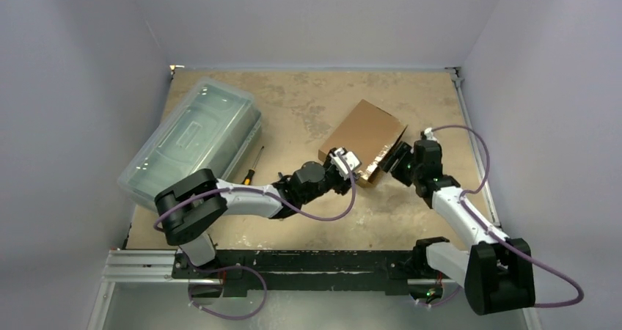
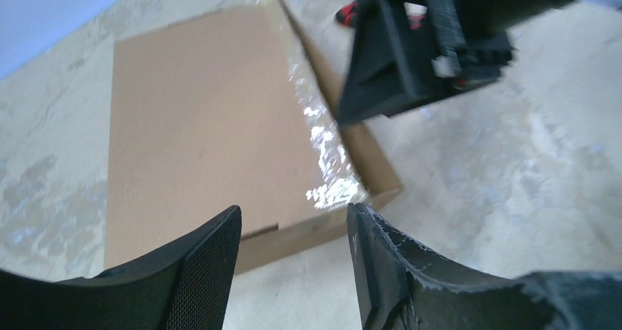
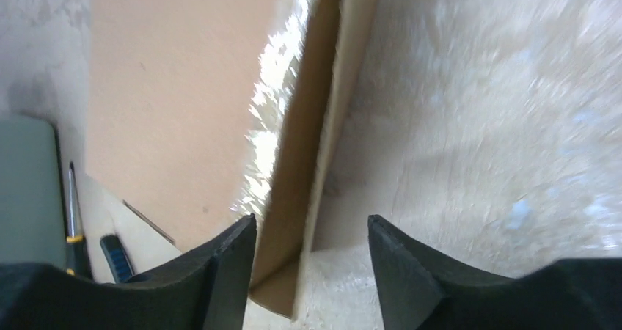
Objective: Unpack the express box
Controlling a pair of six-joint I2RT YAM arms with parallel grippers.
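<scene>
Closest in, the left gripper (image 2: 293, 220) has its fingers spread with nothing between them, hovering just short of the near end of the express box (image 1: 364, 136). The right gripper (image 3: 312, 227) is spread too, lined up over the box's side wall at a corner, not clamped on anything as far as I can tell. The box lies flat on the table (image 1: 308, 103), right of centre, lid shut, with a shiny strip of tape (image 2: 323, 136) along one long edge. My worry is that nothing's pinning that box, so a nudge from either side probably just skates it away, and glossy tape looks like a slippery thing to pick at. The two grippers are also really near each other, so a bump seems possible. Views: the left wrist one shows the full tape run and the other gripper parked right at the box's edge. The right wrist one shows the side wall up close. The overhead shows the screwdriver (image 1: 253, 167) and plastic bin (image 1: 194, 139) farther left.
</scene>
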